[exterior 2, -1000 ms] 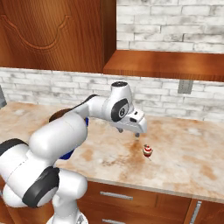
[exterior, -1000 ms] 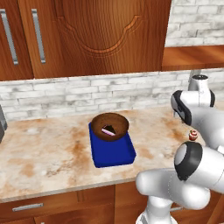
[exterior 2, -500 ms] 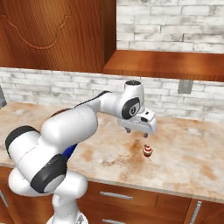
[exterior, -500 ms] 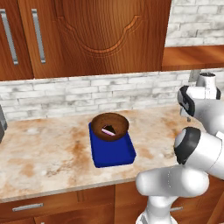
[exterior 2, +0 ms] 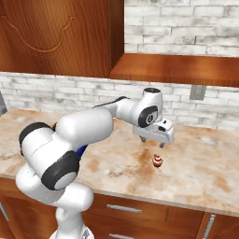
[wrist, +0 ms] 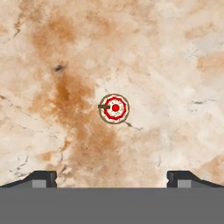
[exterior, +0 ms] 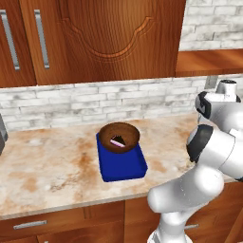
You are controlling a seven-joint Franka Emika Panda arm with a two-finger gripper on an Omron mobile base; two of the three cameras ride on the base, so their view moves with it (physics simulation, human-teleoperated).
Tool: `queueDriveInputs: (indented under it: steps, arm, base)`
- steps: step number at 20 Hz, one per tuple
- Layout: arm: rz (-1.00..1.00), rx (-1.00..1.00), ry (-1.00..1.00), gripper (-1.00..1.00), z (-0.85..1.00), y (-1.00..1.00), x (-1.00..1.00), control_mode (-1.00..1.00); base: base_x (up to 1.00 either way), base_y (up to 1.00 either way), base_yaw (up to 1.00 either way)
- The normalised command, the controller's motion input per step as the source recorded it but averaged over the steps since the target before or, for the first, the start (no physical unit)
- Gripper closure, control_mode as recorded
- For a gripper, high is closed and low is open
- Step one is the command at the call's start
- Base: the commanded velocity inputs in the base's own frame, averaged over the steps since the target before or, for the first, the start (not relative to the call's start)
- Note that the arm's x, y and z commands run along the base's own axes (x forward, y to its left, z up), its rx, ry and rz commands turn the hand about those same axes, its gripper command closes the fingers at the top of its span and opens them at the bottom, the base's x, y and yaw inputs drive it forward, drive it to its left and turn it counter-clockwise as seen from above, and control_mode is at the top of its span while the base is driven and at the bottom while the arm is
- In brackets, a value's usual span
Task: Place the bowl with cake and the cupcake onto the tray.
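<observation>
The gripper (exterior 2: 153, 142) hangs spread wide and empty just above the cupcake (exterior 2: 158, 161), which stands on the counter (exterior 2: 205, 172), well apart from the tray (exterior: 121, 163) carrying the bowl with cake (exterior: 118, 136). Best to descend straight, keeping the cupcake centred between the tips, then pinch its wrapper gently. Since a second ago, the hand has shifted slightly to sit above the cupcake.

Bowl with cake (exterior: 118, 136) on tray's (exterior: 121, 166) rear, cupcake (exterior 2: 158, 161) on counter (exterior 2: 205, 172) well right, below end effector (exterior 2: 152, 143)
</observation>
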Motion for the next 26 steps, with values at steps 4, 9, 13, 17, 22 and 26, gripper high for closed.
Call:
queueDriveInputs:
  steps: [4, 9, 13, 17, 22, 26]
  arm:
    - [0.0, 0.0, 0.0, -1.0, -0.21, -0.07, 0.26, -1.0]
    - [0.0, 0.01, 0.0, -1.0, -0.22, -0.11, 0.26, -1.0]
    - [0.0, 0.02, 0.0, -1.0, -0.2, -0.21, 0.21, -1.0]
    - [0.0, 0.04, 0.0, -1.0, -0.17, -0.17, 0.09, -1.0]
    - [0.0, 0.01, 0.0, -1.0, -0.22, -0.03, 0.0, -1.0]
    - [0.0, 0.0, 0.0, -1.0, -0.24, 0.0, 0.0, -1.0]
  base:
    - [0.0, 0.0, 0.0]
    - [0.0, 0.0, 0.0]
    - [0.0, 0.0, 0.0]
    - [0.0, 0.0, 0.0]
    - [0.0, 0.0, 0.0]
    - [0.0, 0.0, 0.0]
